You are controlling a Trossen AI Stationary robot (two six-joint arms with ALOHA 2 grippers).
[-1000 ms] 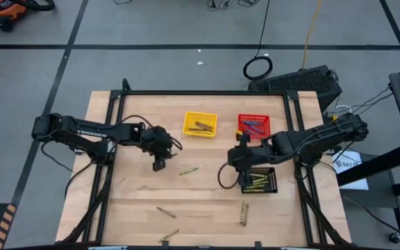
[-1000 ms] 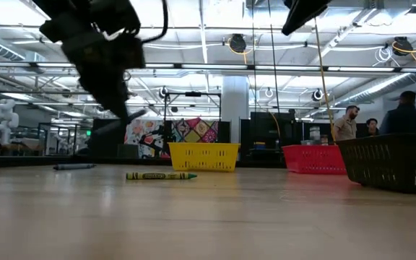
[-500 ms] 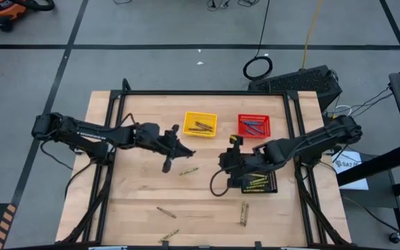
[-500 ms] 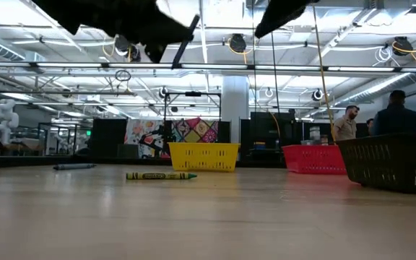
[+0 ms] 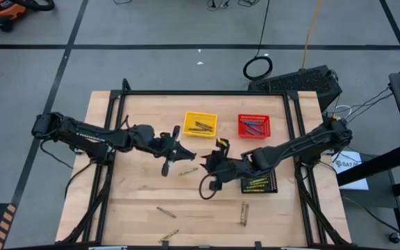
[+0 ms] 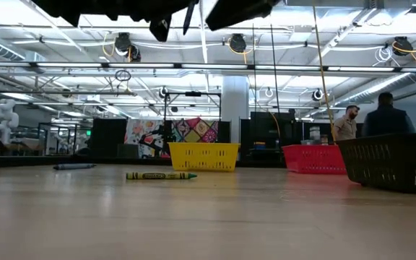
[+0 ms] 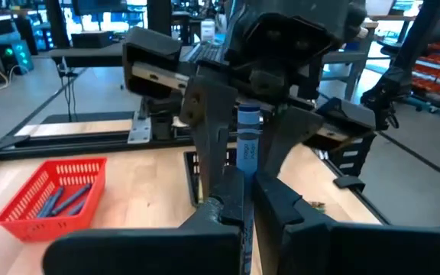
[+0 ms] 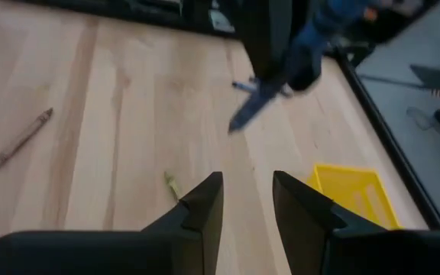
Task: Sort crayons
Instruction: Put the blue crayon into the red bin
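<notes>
The wooden table (image 5: 137, 194) carries both arms, reaching toward each other over its middle. The left gripper (image 5: 174, 144) hangs above the table just in front of the yellow basket (image 5: 200, 125); its fingers (image 7: 228, 191) are nearly closed, pinching a blue crayon (image 7: 247, 145) that stands up between them. The right gripper (image 5: 216, 154) faces it from close by, beside the black basket (image 5: 259, 182), with its fingers (image 8: 205, 202) a narrow gap apart and nothing between them.

The red basket (image 5: 254, 126) holds blue crayons (image 7: 63, 200), the yellow basket brown ones (image 5: 203, 126), and the black basket yellow-olive ones (image 5: 255, 182).

Loose on the table, an olive crayon (image 5: 189, 170) lies between the two grippers. Four more sit near the front edge: two on the left and a side-by-side pair on the right.
</notes>
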